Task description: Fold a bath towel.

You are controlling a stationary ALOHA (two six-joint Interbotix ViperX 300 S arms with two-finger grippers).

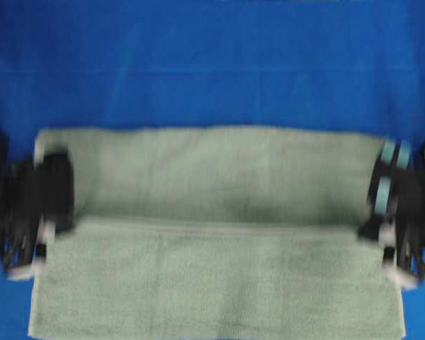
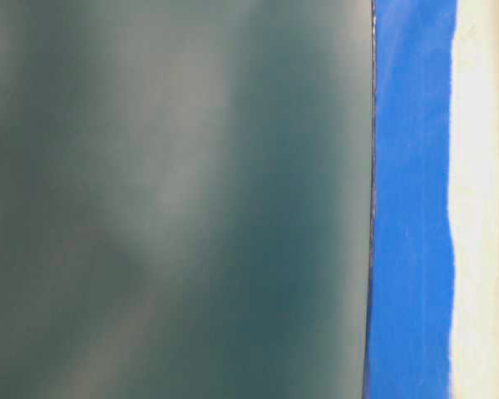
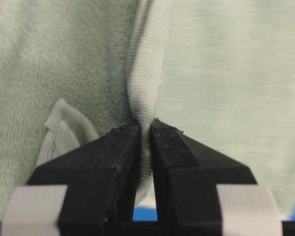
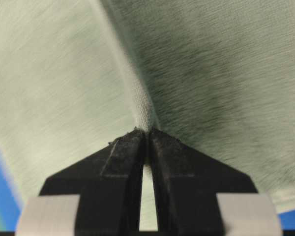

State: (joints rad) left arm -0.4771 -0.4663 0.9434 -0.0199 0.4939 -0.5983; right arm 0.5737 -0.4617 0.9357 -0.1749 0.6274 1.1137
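While my left gripper (image 3: pixel 145 129) and right gripper (image 4: pixel 147 132) each pinch a hem at nine and three o'clock, the bath towel (image 1: pixel 219 248) lies toward six on the blue cloth (image 1: pixel 212 64), its first fold underway, not yet laid flat.

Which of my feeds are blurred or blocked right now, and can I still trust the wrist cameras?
Overhead: both arms smear with motion, bath towel soft. Table-level: almost filled by an unfocused grey-green mass, only a strip of blue cloth sharp. Left wrist: crisp, left gripper pinching the hem. Right wrist: right gripper sharp on the hem, towel pile streaked behind.
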